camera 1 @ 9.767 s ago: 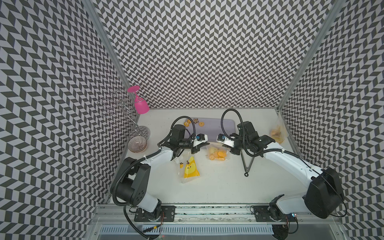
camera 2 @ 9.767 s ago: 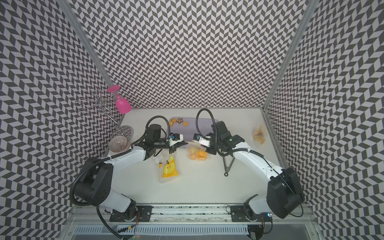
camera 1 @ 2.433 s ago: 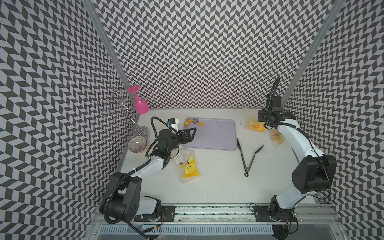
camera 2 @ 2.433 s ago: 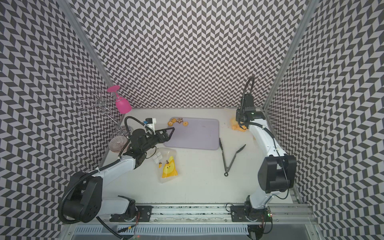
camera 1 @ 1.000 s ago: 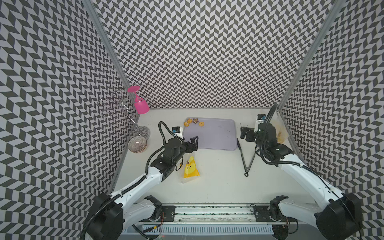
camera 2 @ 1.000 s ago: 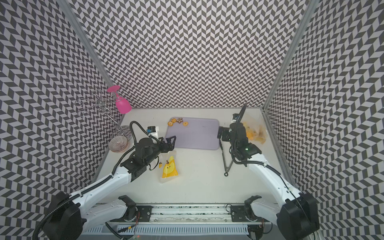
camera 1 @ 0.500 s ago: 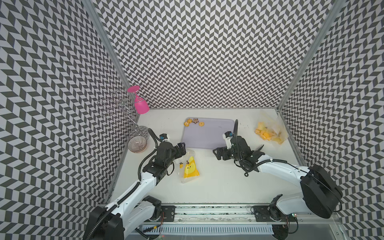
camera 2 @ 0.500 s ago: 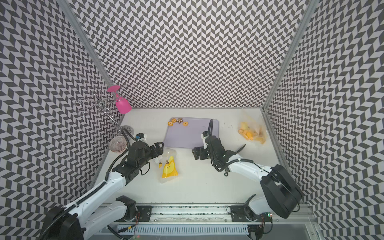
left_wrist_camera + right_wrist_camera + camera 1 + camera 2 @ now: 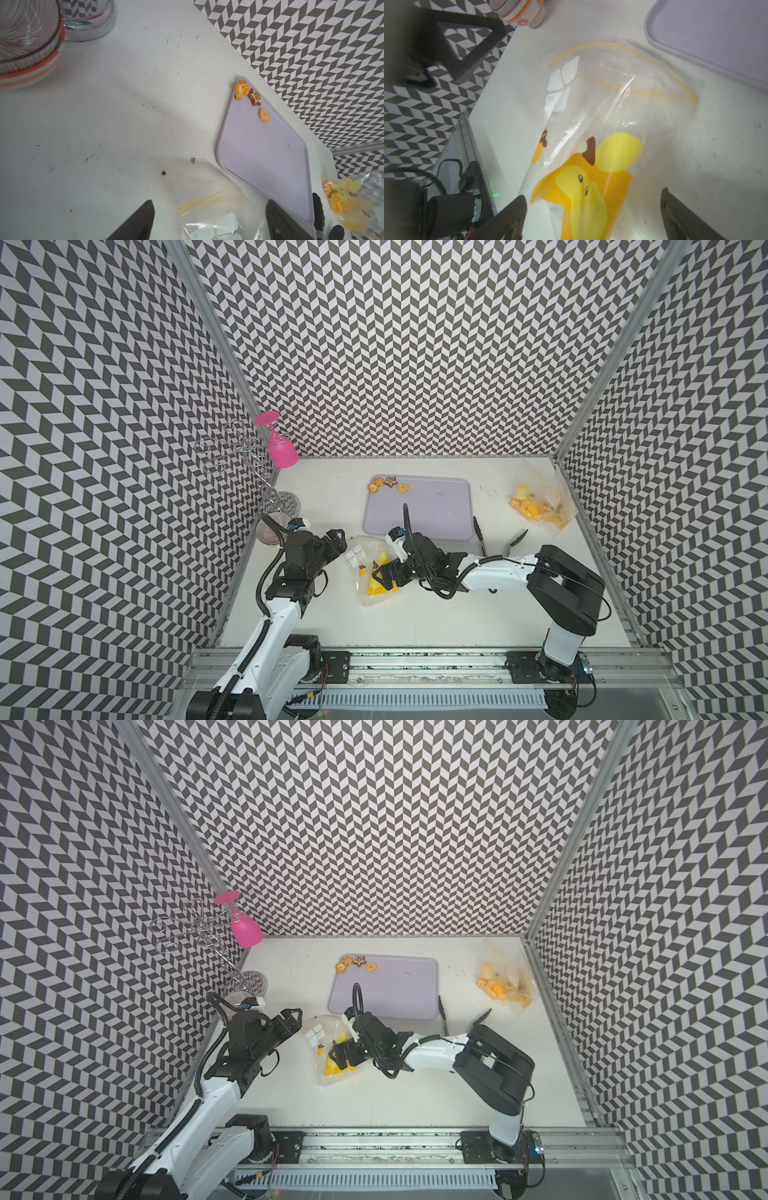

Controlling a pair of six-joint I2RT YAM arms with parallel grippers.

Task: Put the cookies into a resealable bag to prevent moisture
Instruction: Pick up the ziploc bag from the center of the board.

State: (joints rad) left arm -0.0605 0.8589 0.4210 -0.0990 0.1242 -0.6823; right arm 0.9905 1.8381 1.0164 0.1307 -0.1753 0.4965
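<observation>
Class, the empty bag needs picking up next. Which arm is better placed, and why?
Probably the right: the right gripper hangs open over the empty bag, jaws either side of its printed end. The left gripper, also open, stands beside the bag's mouth.

Both top views look steeply down from high up front, far off, covering the whole table [image 9: 415, 622]. The left wrist view looks close ahead of the left gripper [image 9: 209, 202] to the tray [image 9: 259, 149]. The right wrist view looks, closer, onto the bag [image 9: 602, 104]. Both wrist views share these.
</observation>
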